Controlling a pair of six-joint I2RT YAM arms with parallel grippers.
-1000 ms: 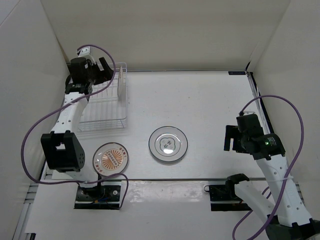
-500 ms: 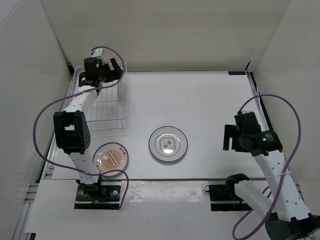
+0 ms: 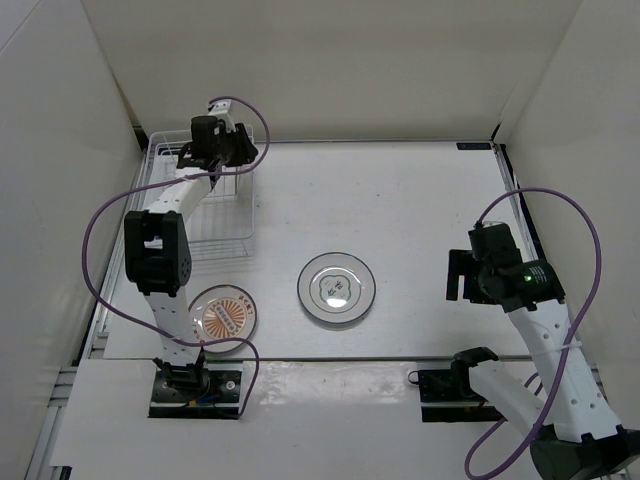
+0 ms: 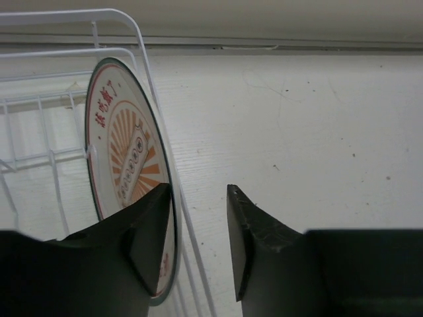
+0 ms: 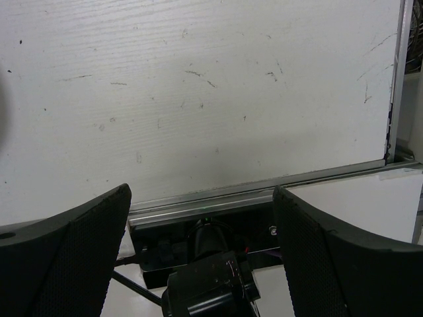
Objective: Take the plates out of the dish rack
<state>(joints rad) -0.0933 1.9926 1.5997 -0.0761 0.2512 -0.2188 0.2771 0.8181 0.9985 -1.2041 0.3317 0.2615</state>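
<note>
While two plates lie flat on the table [image 3: 420,200], orange plate [image 3: 223,316] near-left and white plate [image 3: 337,289] centre, one patterned plate [image 4: 125,178] stands in the dish rack [image 3: 247,215], far left. Left gripper [image 4: 198,198] sits at its rim, jaws narrowed but gapped, no clamp yet. Right gripper [image 5: 201,191] hangs near-right, jaws wide apart, empty.

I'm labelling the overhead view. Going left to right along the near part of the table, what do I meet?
orange patterned plate → white plate with grey ring → right hand
</note>
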